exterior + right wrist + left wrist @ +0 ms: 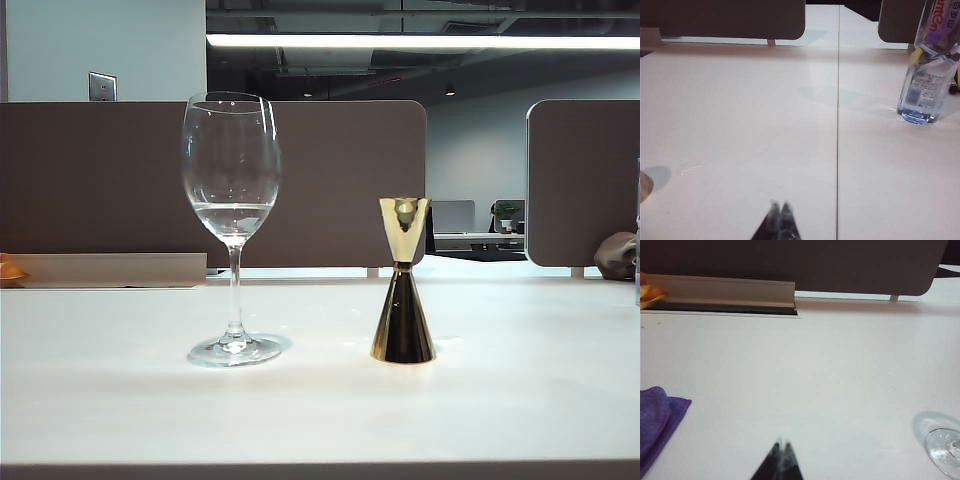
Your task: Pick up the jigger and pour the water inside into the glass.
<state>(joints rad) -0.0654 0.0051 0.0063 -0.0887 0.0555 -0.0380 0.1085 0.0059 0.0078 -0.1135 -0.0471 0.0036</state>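
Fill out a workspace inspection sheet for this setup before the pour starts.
Surface: white table, bare around the job's things, with a seam line in the right wrist view.
Job's things: glass upright, left of the jigger, apart; water already pooled in the glass bowl. Jigger upright, untouched; its contents cannot be seen.
Clutter: purple cloth and plastic bottle at the table's sides.
Grippers: left gripper and right gripper low over bare table, jaws shut, holding nothing.
Cables: nothing seen.
Surroundings: brown partition panels, office behind, ceiling light on.
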